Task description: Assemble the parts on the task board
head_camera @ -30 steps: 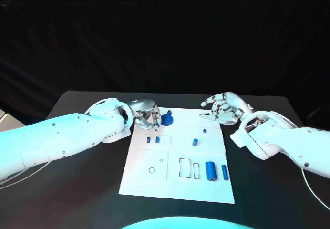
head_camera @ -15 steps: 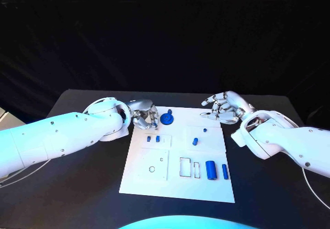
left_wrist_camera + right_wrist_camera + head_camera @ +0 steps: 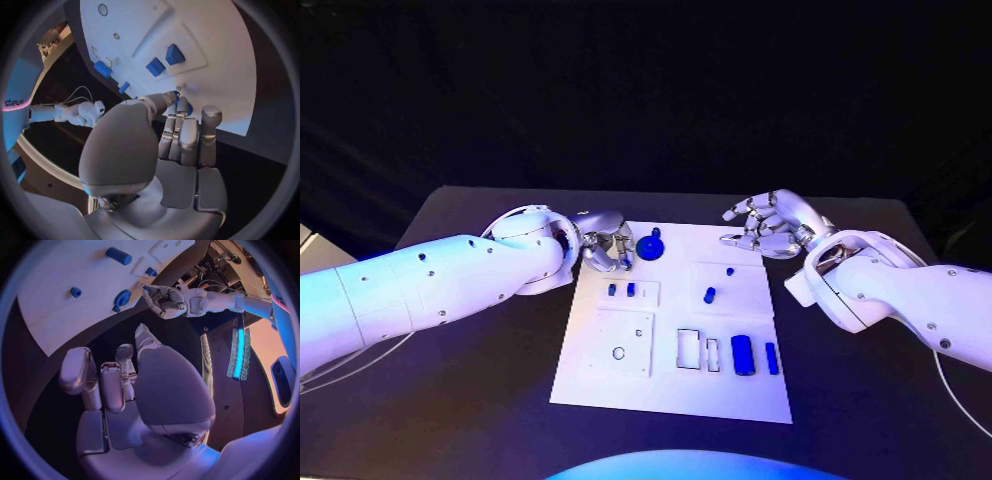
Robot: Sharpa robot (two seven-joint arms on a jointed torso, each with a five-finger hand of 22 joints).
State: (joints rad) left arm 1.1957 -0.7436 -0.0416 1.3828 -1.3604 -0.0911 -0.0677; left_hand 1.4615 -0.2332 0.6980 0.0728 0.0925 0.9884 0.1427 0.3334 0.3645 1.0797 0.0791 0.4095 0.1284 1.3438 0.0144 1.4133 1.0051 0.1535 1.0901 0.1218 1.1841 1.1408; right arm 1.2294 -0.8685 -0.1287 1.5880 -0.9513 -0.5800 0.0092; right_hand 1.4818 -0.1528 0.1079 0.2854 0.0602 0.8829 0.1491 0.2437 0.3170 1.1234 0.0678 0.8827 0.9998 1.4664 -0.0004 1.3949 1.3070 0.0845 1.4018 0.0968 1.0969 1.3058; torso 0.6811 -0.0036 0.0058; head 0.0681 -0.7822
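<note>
Blue parts lay scattered over the white task board (image 3: 672, 385) in the middle of the black desk (image 3: 473, 400). A round blue knob (image 3: 651, 247) stood near the board's far left corner, just beside the left hand (image 3: 604, 248), whose fingers (image 3: 181, 132) were curled close together at the board's edge with their tips around a small blue piece, which they seemed to hold. Two small blue blocks (image 3: 620, 290) sat side by side in a raised panel below the knob. A small blue peg (image 3: 710, 295) stood in the panel to their right, with a smaller blue stud (image 3: 730, 271) just beyond it. Nearer the robot, a thick blue cylinder (image 3: 743, 355) and a slim blue bar (image 3: 772, 358) lay side by side, next to two outlined rectangular slots. The right hand (image 3: 769, 226) hovered at the board's far right corner, its fingers (image 3: 100, 382) curled inward and holding nothing.
</note>
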